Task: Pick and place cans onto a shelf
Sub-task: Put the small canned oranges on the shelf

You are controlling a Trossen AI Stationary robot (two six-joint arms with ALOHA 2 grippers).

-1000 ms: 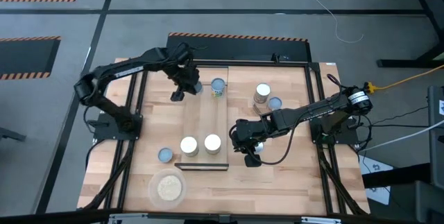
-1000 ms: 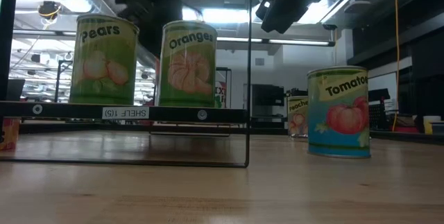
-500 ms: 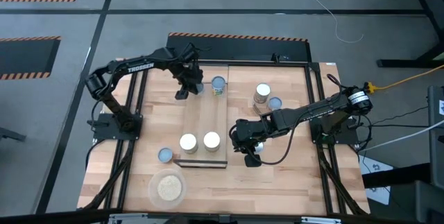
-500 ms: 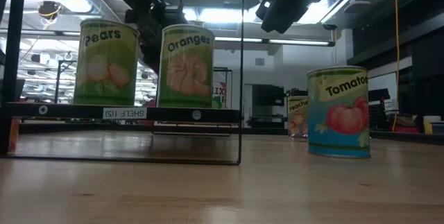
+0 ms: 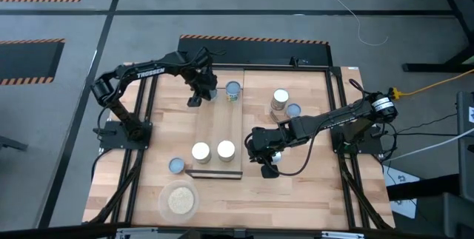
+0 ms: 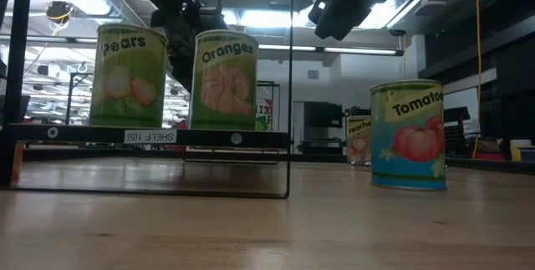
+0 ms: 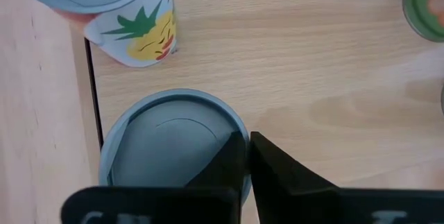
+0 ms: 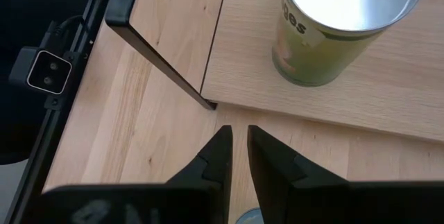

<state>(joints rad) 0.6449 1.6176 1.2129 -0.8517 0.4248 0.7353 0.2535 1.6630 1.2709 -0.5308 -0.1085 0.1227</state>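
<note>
Since half a second ago nothing has moved; a second ago the left arm was bent more outward. The left gripper [image 5: 200, 91] hangs over a short grey-topped metal can [image 7: 172, 139] at the far end of the pale wooden shelf [image 5: 219, 132], jaws closed and empty. The right gripper [image 5: 261, 150] waits beside the shelf's near end, partly open. The can looks stiff, smooth and rather heavy; I would grip it across its side wall.

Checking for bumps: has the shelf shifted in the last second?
Yes. In the low view the shelf slid back, away from the camera: its corner post now stands farther from the Tomato can, which stayed put.
</note>
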